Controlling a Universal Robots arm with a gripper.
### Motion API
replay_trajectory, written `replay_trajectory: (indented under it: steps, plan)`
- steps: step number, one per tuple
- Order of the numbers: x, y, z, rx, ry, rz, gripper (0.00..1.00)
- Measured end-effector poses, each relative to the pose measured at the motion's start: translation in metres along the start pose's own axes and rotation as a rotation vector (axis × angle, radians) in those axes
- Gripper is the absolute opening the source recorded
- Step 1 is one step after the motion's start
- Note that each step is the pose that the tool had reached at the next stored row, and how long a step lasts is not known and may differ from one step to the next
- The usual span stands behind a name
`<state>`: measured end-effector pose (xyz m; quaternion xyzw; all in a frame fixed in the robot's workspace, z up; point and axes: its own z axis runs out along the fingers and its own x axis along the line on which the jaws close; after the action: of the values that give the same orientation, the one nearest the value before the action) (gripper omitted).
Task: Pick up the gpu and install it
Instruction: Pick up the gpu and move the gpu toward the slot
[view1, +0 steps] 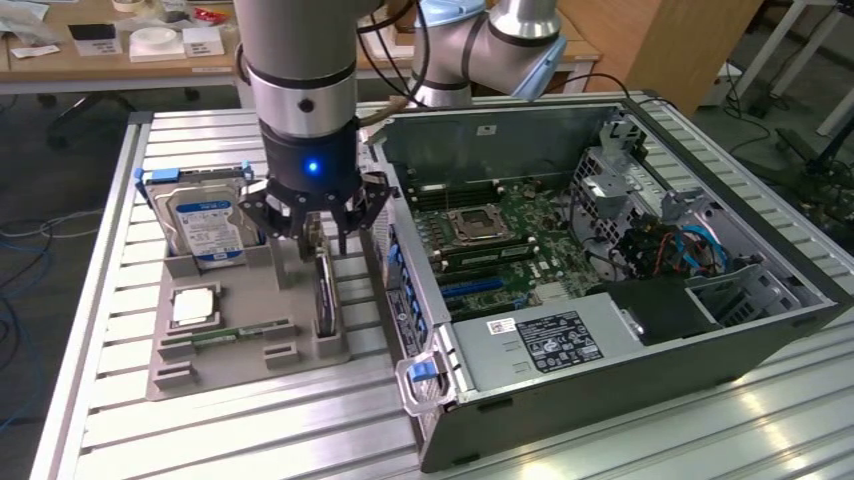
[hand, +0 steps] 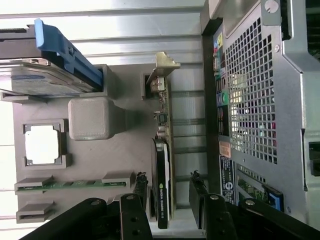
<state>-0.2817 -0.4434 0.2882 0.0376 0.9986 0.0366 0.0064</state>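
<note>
The gpu (view1: 324, 290) is a thin black card standing on edge in a slot of the grey holder (view1: 240, 350), on the side nearest the computer case (view1: 747, 330). In the wrist view the gpu (hand: 164, 190) shows its black face and its pale metal bracket (hand: 165, 64) at the far end. My gripper (view1: 320, 238) hangs straight down over the card's upper edge. It is open, and its black fingers (hand: 141, 182) stand on either side of the card, with a visible gap on the case side. The card rests in its slot.
The grey holder (hand: 100, 165) also carries a silver hard drive with a blue label (view1: 207, 220), a square processor chip (view1: 194, 305) and a green memory stick (view1: 227, 335). The open case lies on its side with its motherboard (view1: 494, 230) exposed. All sit on a ribbed metal table (view1: 267, 430).
</note>
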Motion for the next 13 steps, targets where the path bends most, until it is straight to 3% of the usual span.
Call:
replay_trajectory:
  steps: [9, 13]
  plan:
    - [0.001, -0.0011, 0.0147, 0.0001, 0.0005, 0.0, 0.47]
    - [0.001, -0.0012, 0.0152, 0.0001, 0.0006, 0.0, 0.47]
